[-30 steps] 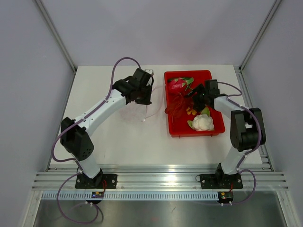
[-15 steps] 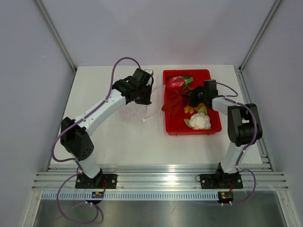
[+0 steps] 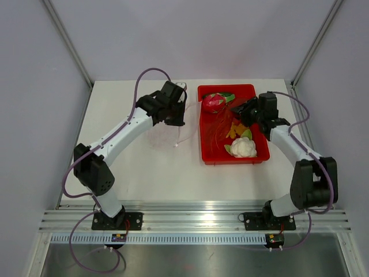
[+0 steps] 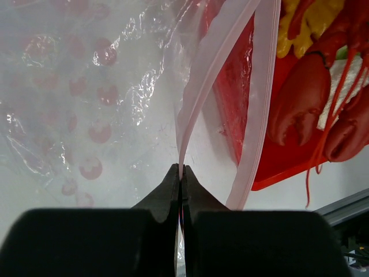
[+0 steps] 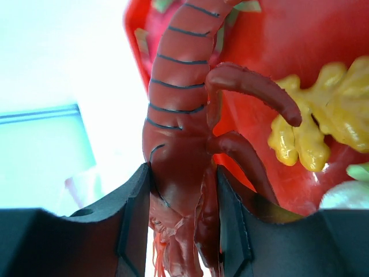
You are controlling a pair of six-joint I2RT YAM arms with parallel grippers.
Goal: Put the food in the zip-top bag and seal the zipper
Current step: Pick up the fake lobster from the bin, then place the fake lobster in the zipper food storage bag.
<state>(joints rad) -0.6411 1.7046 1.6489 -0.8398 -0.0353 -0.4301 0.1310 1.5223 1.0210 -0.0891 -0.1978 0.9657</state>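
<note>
The food is in the red tray [image 3: 263,156]: a dark-red toy lobster [image 5: 179,115], a yellow lumpy piece [image 3: 236,130] and a white cauliflower [image 3: 244,149]. My right gripper [image 3: 244,111] is over the back of the tray, shut on the lobster's body. The lobster's thin red feelers [image 3: 216,131] trail across the tray. The clear zip-top bag [image 3: 163,136] lies left of the tray. My left gripper [image 4: 181,172] is shut on one side of its pale pink zipper [image 4: 199,86]. The other zipper strip [image 4: 260,92] arcs away to the right, so the mouth gapes toward the tray.
A pink dragon fruit [image 3: 213,103] with green scales sits in the tray's far left corner. The tray [image 4: 230,86] edge lies right beside the bag mouth. White walls and metal posts [image 3: 68,43] bound the table on three sides.
My right jaws have narrowed onto the lobster. The right arm has swung its elbow outward, and the tray has slid slightly toward the back. The left arm has hardly moved.
</note>
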